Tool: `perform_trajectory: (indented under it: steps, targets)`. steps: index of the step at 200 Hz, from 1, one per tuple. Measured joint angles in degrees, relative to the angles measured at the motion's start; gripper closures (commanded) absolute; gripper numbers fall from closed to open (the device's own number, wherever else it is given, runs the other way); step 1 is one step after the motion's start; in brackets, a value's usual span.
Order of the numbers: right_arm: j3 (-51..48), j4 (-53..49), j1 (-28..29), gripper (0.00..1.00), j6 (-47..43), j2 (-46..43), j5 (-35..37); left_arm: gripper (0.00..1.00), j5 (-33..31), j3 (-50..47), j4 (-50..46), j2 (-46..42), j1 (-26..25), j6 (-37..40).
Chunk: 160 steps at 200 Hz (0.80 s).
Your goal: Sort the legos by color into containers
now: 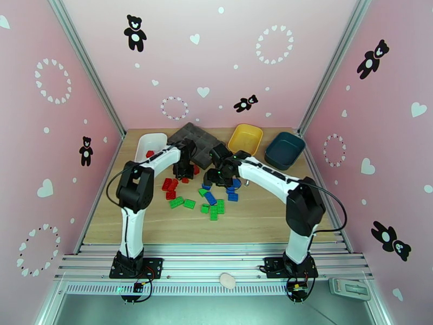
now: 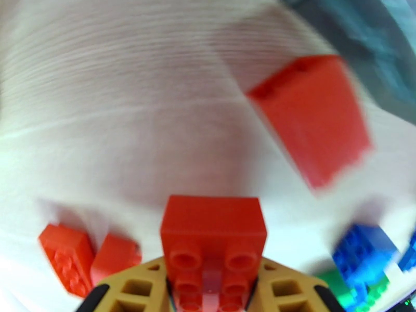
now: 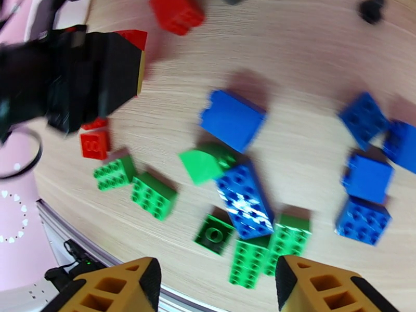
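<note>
Between the fingers of the left tool (image 2: 210, 276) sits a red brick (image 2: 213, 227), clamped tight with its studs toward the camera. Whether it is off the worktop (image 1: 260, 218) I cannot tell. The step in hand is the pick of a red lego. The white bin (image 1: 145, 143), just beyond that arm, seems to hold a red piece at its near end, so red likely belongs there. The next move calls for a lift clear of the other red bricks (image 1: 170, 186) nearby, a short carry back-left, and a release over the bin. The right tool (image 3: 217, 271) hangs with fingers apart and nothing between them, above blue bricks (image 3: 233, 119) and green bricks (image 3: 153, 196).
</note>
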Motion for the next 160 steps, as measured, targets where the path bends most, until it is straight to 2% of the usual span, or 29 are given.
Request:
perform_trajectory:
  steps: [34, 77, 123, 160]
  targets:
    - [6.16, 1.46, 0.83, 0.36, -0.07, 5.49, -3.32, 0.72, 3.52, -3.85, 1.53, -7.23, 2.12, -1.79]
    - [13.57, 4.22, 0.87, 0.36, 0.13, 12.37, -8.83, 0.72, 7.76, -5.75, 3.32, -11.61, 10.91, -4.5]
    - [20.76, 5.33, 0.87, 0.36, 0.57, 17.9, -12.81, 0.71, 9.9, -4.57, 3.78, -11.52, 20.98, -7.93]
    - [21.79, 4.79, 0.87, 0.36, 0.39, 18.01, -13.11, 0.66, 9.88, 4.57, 2.58, -6.69, 26.38, -9.88]
